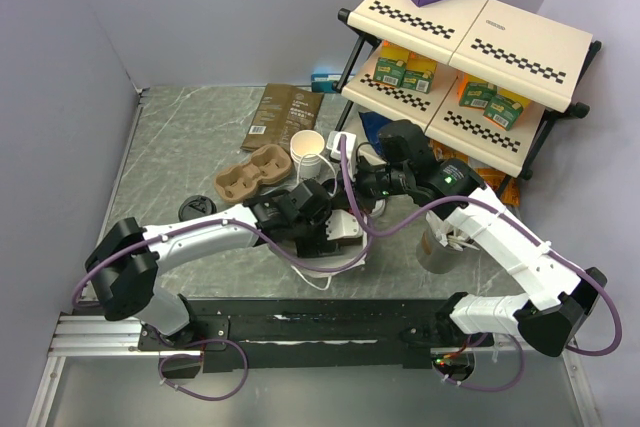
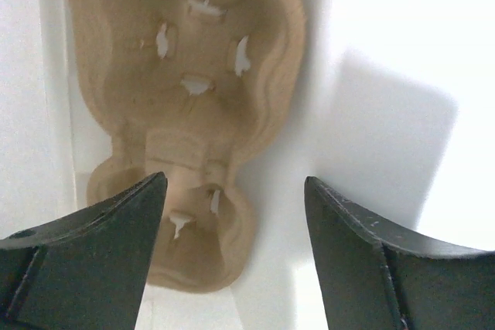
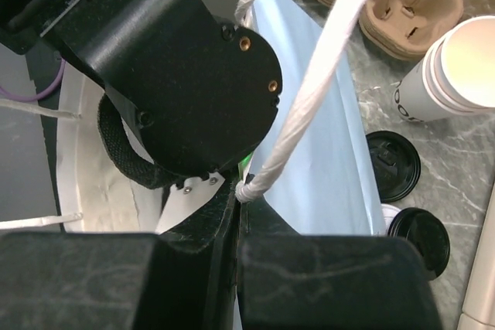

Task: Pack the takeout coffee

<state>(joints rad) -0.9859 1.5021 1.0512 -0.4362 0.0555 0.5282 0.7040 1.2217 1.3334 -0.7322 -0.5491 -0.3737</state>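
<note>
Bag [image 2: 402, 52] at centre stage: the right gripper [image 3: 240, 199] is clenched tight on its white rope handle [image 3: 325, 59]. The left gripper [image 2: 234, 183] hangs down inside the bag, jaws spread wide and gripping nothing, right above a pulp carrier [image 2: 186, 75] lying flat on the bag's floor. The paper cup [image 1: 308, 150] stands outside, just beyond the bag's far side, upright, lidless, tan inside showing. A black lid [image 3: 393, 164] lies flat on the table between cup and bag. A second carrier [image 1: 255, 172] sits beyond the bag's far left corner.
</note>
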